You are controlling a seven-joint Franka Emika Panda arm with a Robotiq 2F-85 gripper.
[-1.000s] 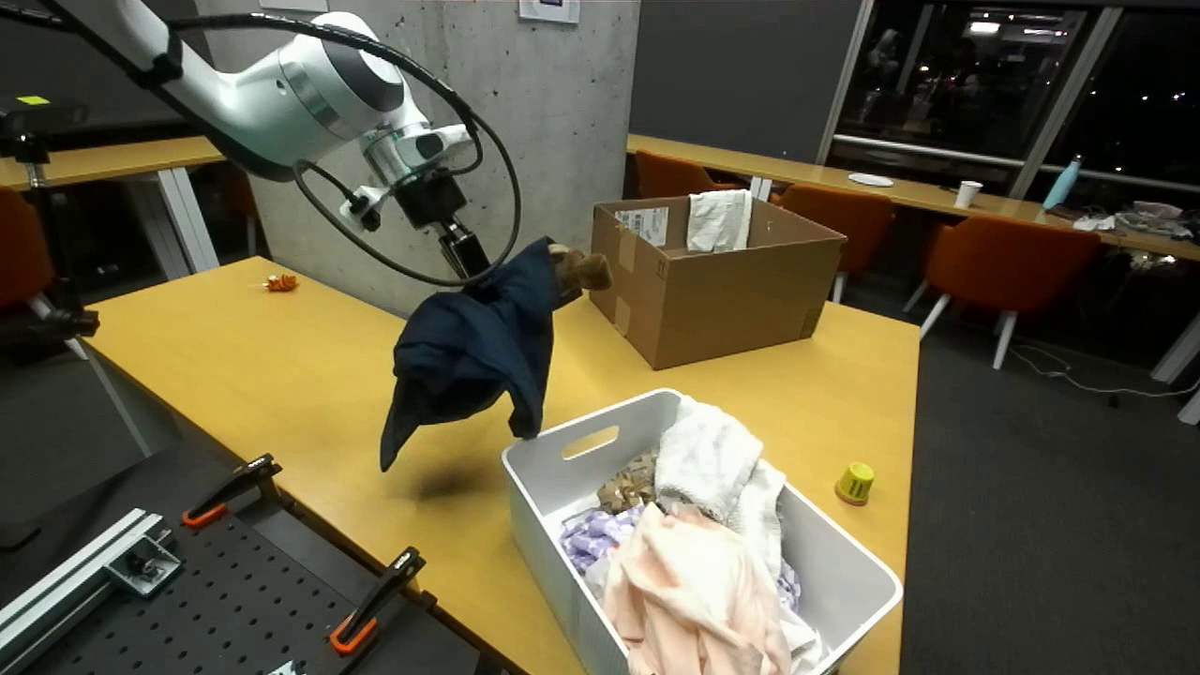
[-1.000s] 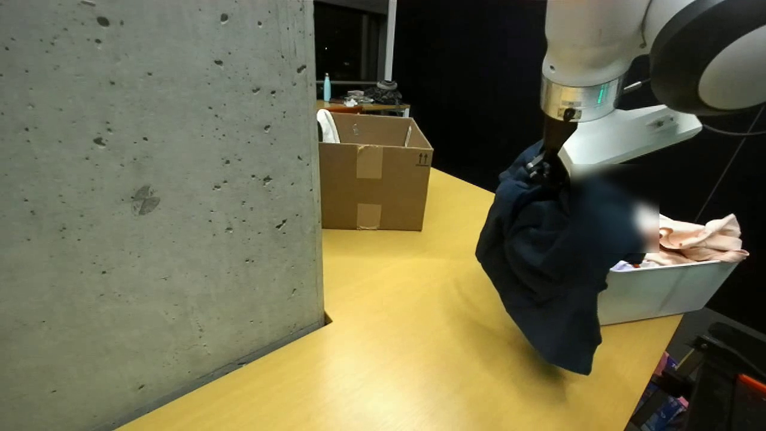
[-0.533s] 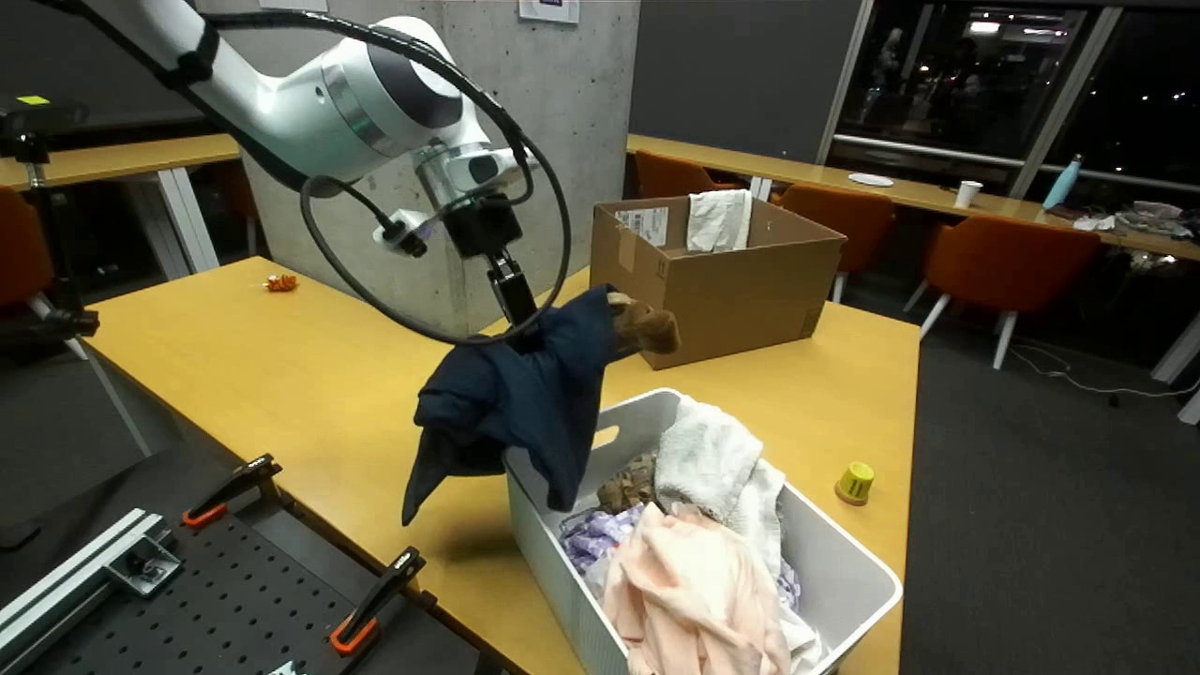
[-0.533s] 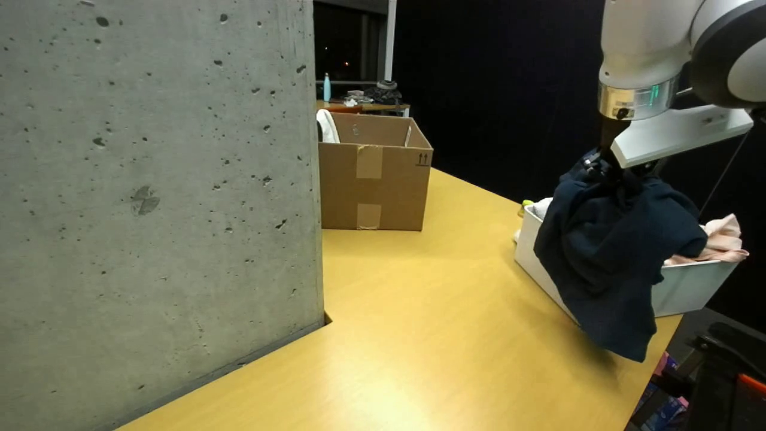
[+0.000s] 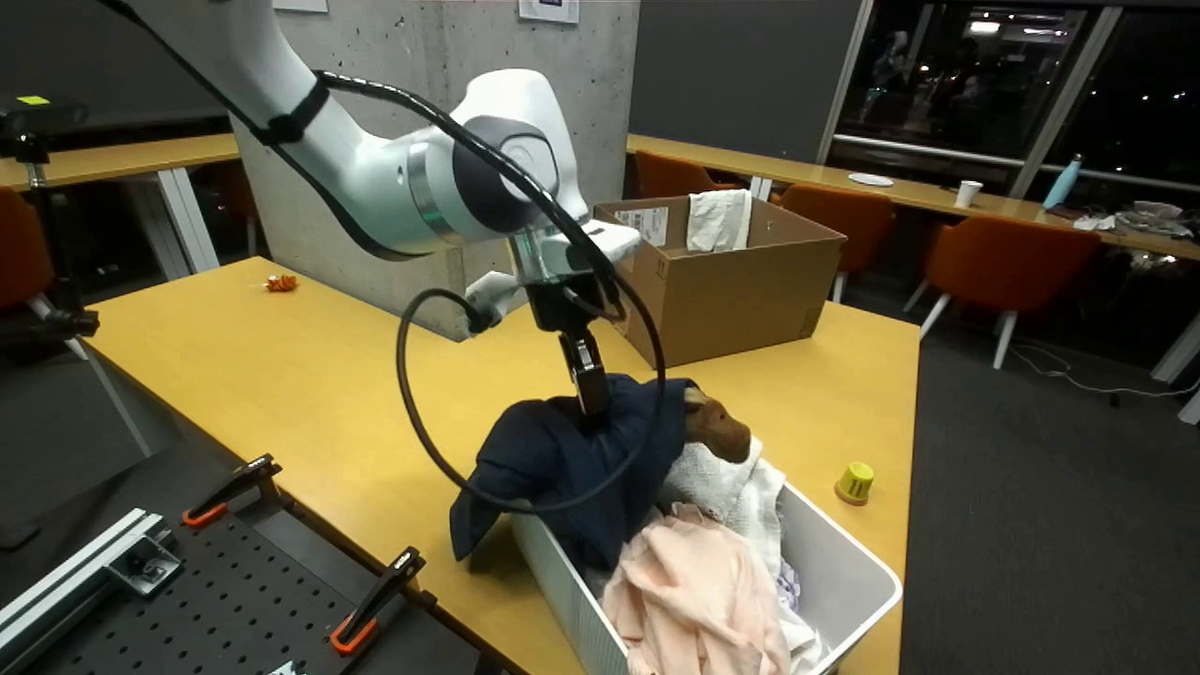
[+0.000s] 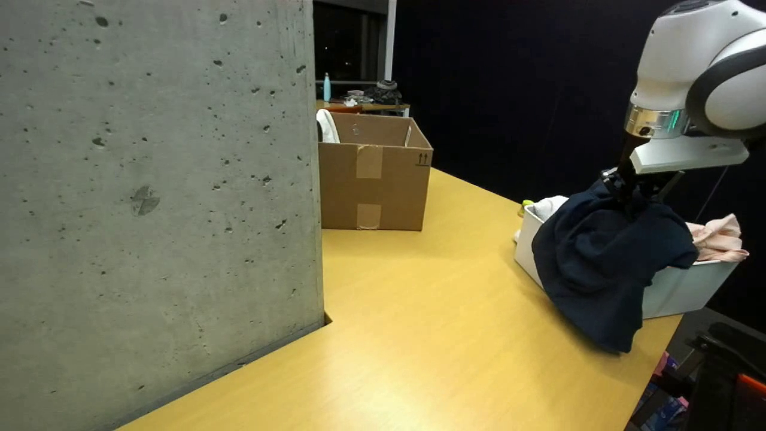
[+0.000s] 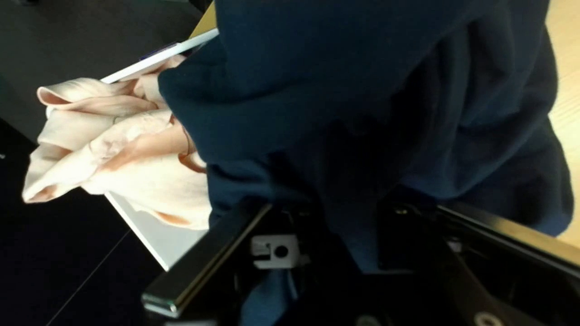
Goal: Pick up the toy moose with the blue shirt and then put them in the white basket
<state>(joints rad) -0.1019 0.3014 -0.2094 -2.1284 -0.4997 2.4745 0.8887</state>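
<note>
Concrete wall [image 6: 161,209]: grey, pitted, alongside the work area. Yellow table [image 5: 281,366]: meets the foot of the wall. Robot arm [image 5: 375,192]: white, bent, reaching out over the table.

Cardboard box [image 5: 741,300]: open-topped, upright on the table, white cloth [image 5: 720,221] draped over its rim. White basket [image 5: 830,553]: upright on the table near the box, cloths heaped inside.

Toy moose [image 5: 720,436] in dark blue shirt [image 5: 572,469]: held up at one end of the basket, part of the shirt over the opening, a lower fold outside it, over the tabletop. Whether the shirt bears on the rim, I cannot tell from here. Brown head pokes out, nose tilted down, above a white towel [image 5: 727,483]; contact unclear. The shirt hides the rest.

Peach cloth [image 5: 698,591]: crumpled in the basket, next to the towel.

Gripper [image 5: 591,405]: pointing down into the shirt. Jaws clamped on its fabric, which bunches between them in the wrist view.

Yellow cup-shaped item [image 5: 855,484]: on the table beside the basket. Small orange item [image 5: 281,282]: on the table, well apart from the basket; too small to identify.
</note>
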